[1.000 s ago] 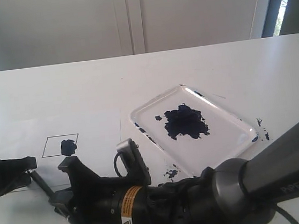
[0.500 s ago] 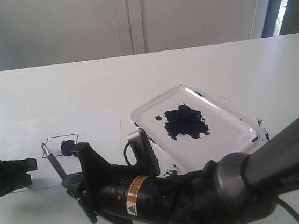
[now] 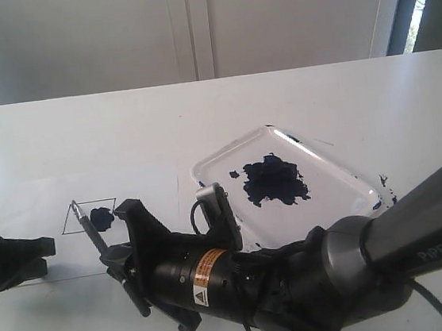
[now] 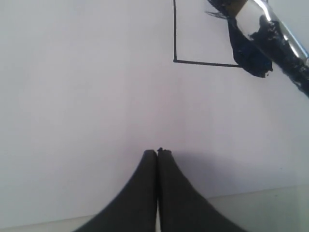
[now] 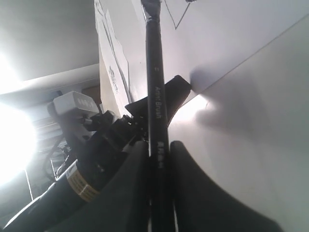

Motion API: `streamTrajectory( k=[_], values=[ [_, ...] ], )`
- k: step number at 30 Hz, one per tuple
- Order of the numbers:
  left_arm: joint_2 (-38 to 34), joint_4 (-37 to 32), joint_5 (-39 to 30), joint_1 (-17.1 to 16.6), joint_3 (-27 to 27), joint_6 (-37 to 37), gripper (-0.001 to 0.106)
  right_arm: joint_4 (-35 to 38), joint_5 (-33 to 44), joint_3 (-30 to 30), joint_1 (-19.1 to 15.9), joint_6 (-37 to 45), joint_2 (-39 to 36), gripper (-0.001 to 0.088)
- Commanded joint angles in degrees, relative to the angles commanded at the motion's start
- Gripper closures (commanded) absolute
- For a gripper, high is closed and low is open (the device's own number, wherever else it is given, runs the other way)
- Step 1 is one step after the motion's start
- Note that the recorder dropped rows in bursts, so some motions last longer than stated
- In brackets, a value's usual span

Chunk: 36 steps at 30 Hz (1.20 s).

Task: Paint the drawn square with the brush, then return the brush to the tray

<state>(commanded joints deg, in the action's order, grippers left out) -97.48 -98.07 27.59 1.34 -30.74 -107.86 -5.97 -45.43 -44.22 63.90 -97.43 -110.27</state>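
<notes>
The drawn square (image 3: 76, 222) is a thin black outline on the white paper (image 3: 26, 205), with a dark blue smear (image 3: 102, 218) inside its right part. My right gripper (image 3: 118, 261) is shut on the black handle of the brush (image 3: 91, 230), which slants up to the square's far left corner. The left wrist view shows the square's corner (image 4: 175, 60) and the brush (image 4: 277, 36) with wet blue paint over the line. The handle (image 5: 155, 92) runs between my right gripper's jaws (image 5: 159, 147). My left gripper (image 3: 48, 245) is shut and empty well above the table, its tips (image 4: 158, 152) short of the square.
The glossy white tray (image 3: 207, 167) with a dark blue blot (image 3: 273, 179) lies right of the paper. Blue flecks (image 3: 383, 183) mark the table beside it. My right arm (image 3: 313, 275) crosses the near table edge. A wall stands behind the table.
My right gripper has carried the brush farther from the near edge and to the right; the tip now reaches the square's far left corner. The left gripper has stayed put.
</notes>
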Motion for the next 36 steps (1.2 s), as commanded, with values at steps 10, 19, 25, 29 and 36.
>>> streamTrajectory(
  k=[10, 19, 25, 29, 36],
  values=[
    [0.0, -1.9, 1.3, 0.0, 0.0, -0.1, 0.105, -0.1, -0.1, 0.0, 0.0, 0.0, 0.0, 0.0868],
    [0.0, -1.9, 1.4, 0.0, 0.0, -0.3, 0.105, -0.2, -1.1, 0.0, 0.0, 0.0, 0.0, 0.0868],
    [0.0, -1.9, 6.4, 0.0, 0.0, -0.7, 0.102, -0.1, -1.0, 0.0, 0.0, 2.0, 0.5, 0.0868],
    [0.0, -1.9, 7.4, 0.0, 0.0, -0.6, 0.067, -0.1, -1.0, 0.0, 0.0, 2.4, 0.5, 0.0868],
    [0.8, -1.9, 7.3, 0.0, 0.0, -3.7, 0.04, -0.3, 0.8, 0.5, -1.2, 6.3, 2.2, 0.0868]
  ],
)
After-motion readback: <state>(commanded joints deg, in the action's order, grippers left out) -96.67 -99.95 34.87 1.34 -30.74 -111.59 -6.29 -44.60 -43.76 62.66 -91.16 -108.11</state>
